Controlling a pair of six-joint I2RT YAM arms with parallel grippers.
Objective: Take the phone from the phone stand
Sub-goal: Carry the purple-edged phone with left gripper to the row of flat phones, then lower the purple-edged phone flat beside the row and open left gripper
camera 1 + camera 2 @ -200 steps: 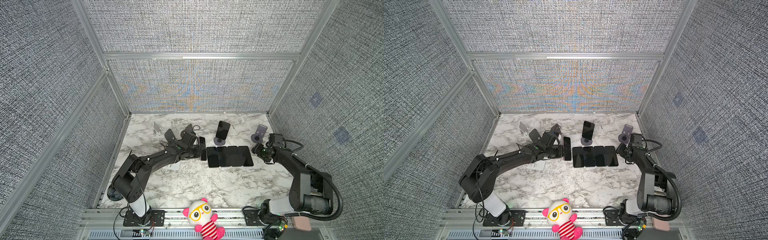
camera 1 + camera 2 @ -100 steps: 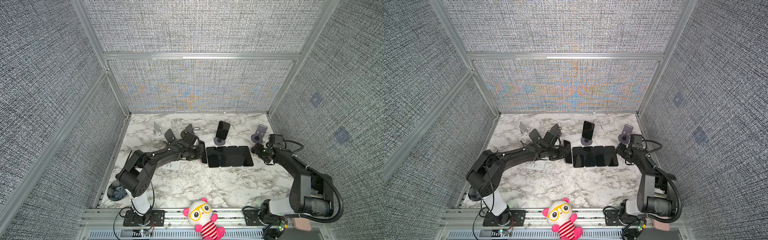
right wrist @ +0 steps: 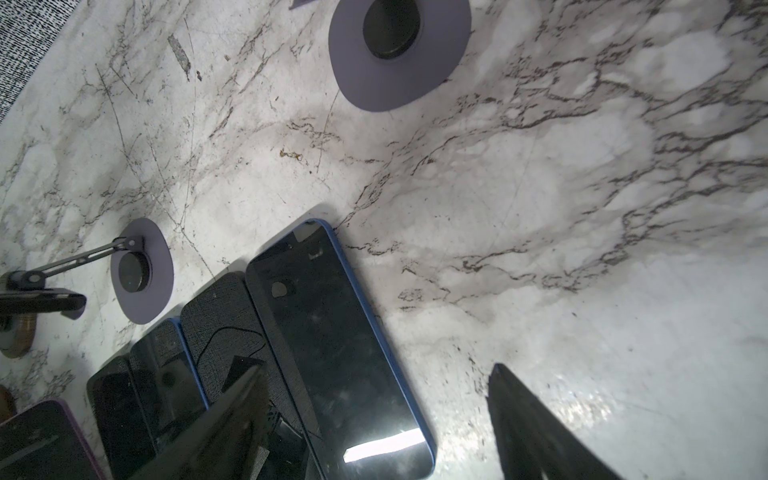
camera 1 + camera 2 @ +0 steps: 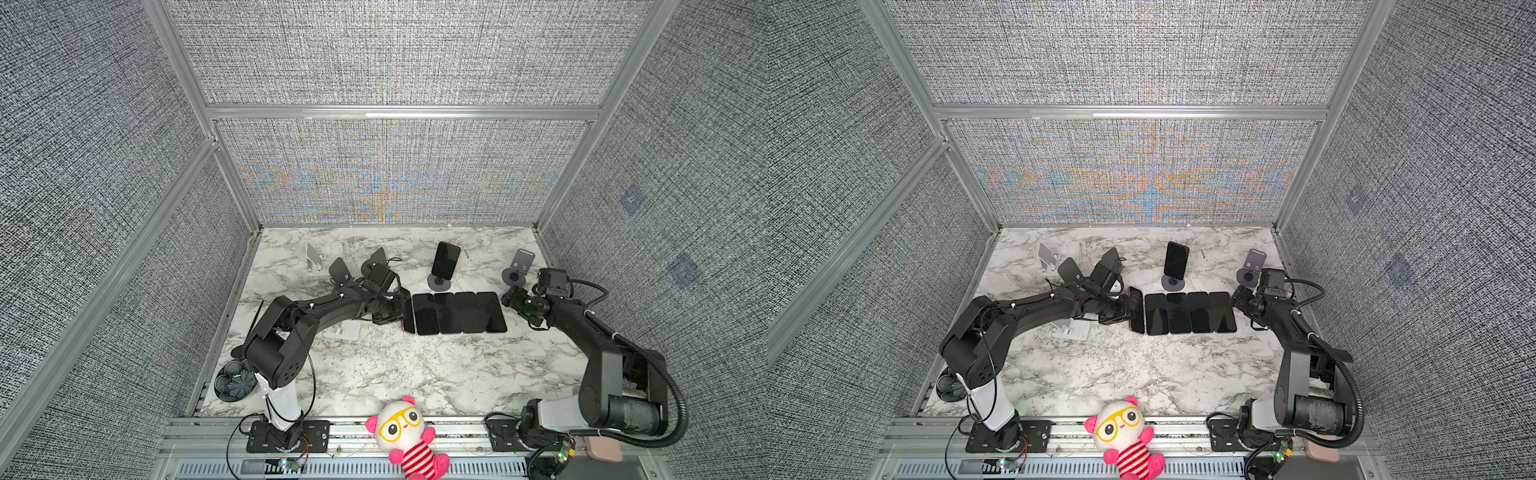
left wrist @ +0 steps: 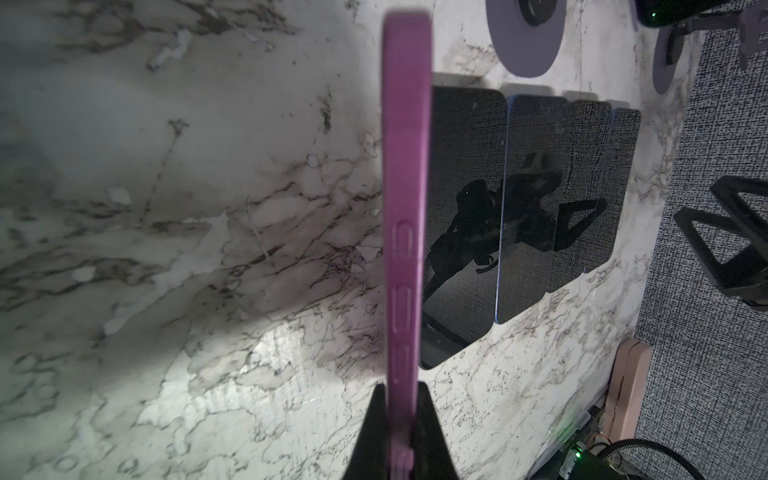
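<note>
Roughly: two arms (image 4: 324,311), six phones. Four phones (image 4: 446,312) lie flat in a row; one phone (image 4: 445,258) stands on its round-based phone stand (image 4: 439,284) behind them. Grey fabric walls (image 4: 395,62), marble table (image 4: 415,374). Left gripper (image 5: 401,399) pinches the purple-cased phone (image 5: 407,187) on edge at row's left end. Right gripper (image 3: 372,368) gapes wide, empty, near row's right end.

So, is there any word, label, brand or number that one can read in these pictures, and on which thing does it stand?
No text can be read.
Flat phones: dark screens with reflections only.
Purple phone in the left gripper: raised button shapes on its edge, no letters.
Wall patches: too small to tell whether they bear any sign.
Plush toy: no writing visible.
</note>
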